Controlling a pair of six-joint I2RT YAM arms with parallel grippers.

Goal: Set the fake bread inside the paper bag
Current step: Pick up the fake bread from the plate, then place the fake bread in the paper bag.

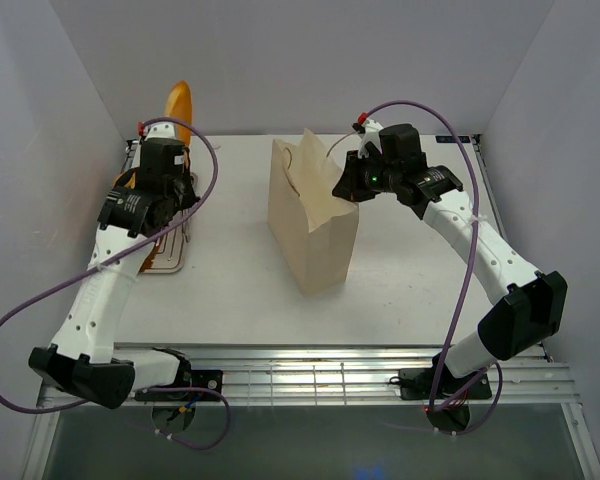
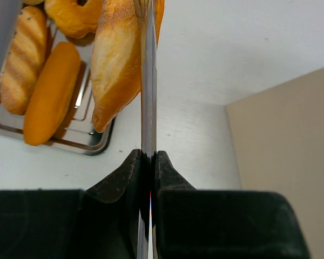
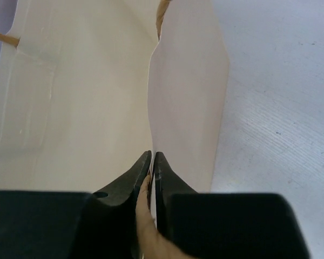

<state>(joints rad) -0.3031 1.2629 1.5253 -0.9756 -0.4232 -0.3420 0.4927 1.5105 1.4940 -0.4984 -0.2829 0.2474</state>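
My left gripper (image 1: pixel 175 155) is shut on thin metal tongs (image 2: pixel 147 97). The tongs pinch a long golden loaf (image 2: pixel 116 59) and hold it lifted above the tray; the loaf shows in the top view (image 1: pixel 180 105) at the upper left. Two more long loaves (image 2: pixel 51 91) and a doughnut (image 2: pixel 73 16) lie on the silver tray (image 2: pixel 70 144). The tan paper bag (image 1: pixel 315 215) stands upright mid-table, its mouth open. My right gripper (image 1: pixel 345 180) is shut on the bag's right wall at the rim (image 3: pixel 183 81), and the bag's pale inside (image 3: pixel 81 97) shows to the left of that wall.
The tray (image 1: pixel 170 262) lies at the table's left side under my left arm. Grey enclosure walls close in left, right and behind. The bag's side (image 2: pixel 286 145) fills the right of the left wrist view. A cord handle (image 3: pixel 2 38) shows on the bag's far wall.
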